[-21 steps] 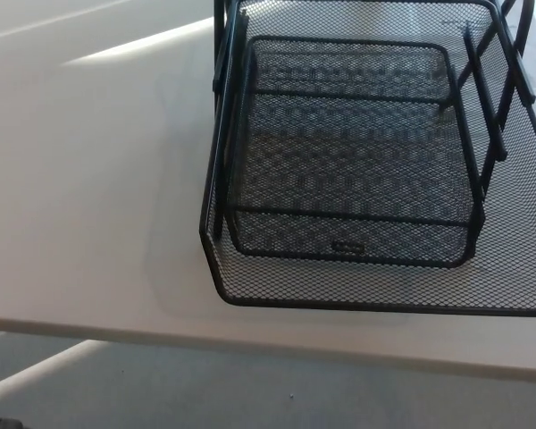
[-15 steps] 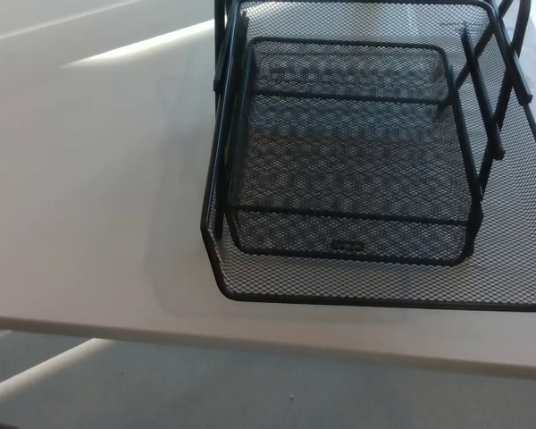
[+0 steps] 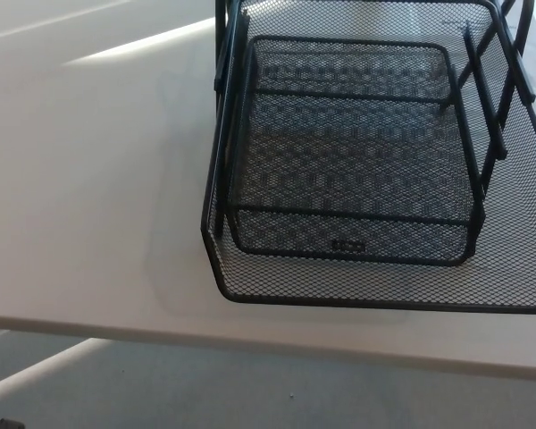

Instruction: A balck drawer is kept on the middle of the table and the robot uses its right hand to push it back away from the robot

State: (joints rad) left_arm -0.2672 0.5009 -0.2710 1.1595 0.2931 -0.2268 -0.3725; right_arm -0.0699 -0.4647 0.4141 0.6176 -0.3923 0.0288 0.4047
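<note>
A black wire-mesh drawer unit (image 3: 357,152) stands on the white table (image 3: 89,197), filling the upper right of the head view. It has stacked mesh trays in a black rod frame. The top tray's front lip (image 3: 375,290) lies close to the table's near edge. The unit's right side runs out of the picture. Neither of my hands shows.
The table's near edge (image 3: 250,338) crosses the lower part of the view, with grey floor (image 3: 250,393) below it. Bare white tabletop stretches to the left of the drawer unit.
The whole picture has shifted by a few pixels, so the camera moved slightly. The drawer unit itself has not visibly moved on the table.
</note>
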